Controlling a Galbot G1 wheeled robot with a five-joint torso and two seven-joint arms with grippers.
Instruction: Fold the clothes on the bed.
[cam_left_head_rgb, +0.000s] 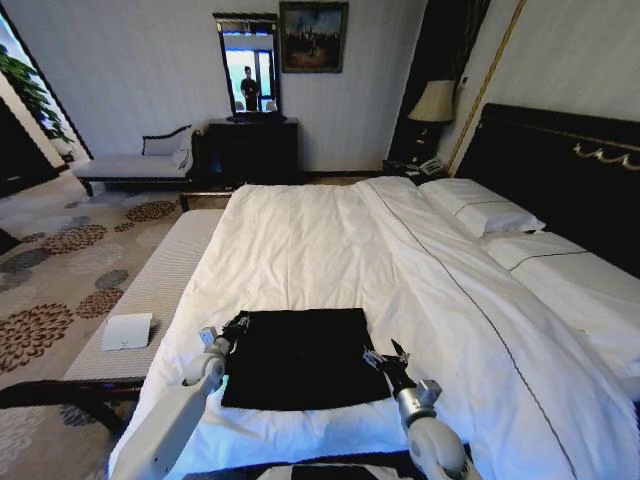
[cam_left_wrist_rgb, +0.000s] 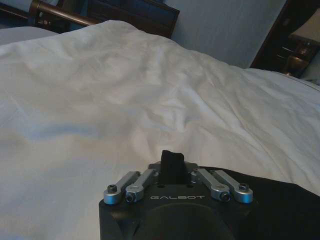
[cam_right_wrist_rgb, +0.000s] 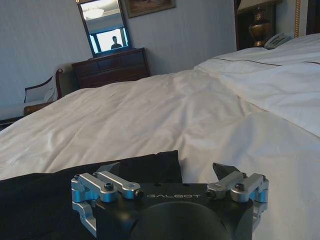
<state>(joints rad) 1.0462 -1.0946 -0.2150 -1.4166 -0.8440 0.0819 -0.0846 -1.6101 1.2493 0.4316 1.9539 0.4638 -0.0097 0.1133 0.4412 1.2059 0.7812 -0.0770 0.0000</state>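
The black T-shirt (cam_left_head_rgb: 296, 357) lies as a flat dark rectangle on the near end of the bed (cam_left_head_rgb: 330, 240), already partly folded, it seems. The left gripper (cam_left_head_rgb: 236, 325) sits at its far-left corner, jaws closing on a pinch of fabric. The right gripper (cam_left_head_rgb: 385, 356), jaws released, hovers at the right edge. Next likely needs the right gripper to grasp that edge.

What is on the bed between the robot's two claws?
The black soft T-shirt, lying flat on the big white bed, spans the stretch between the left gripper and the right gripper, as the head view shows.
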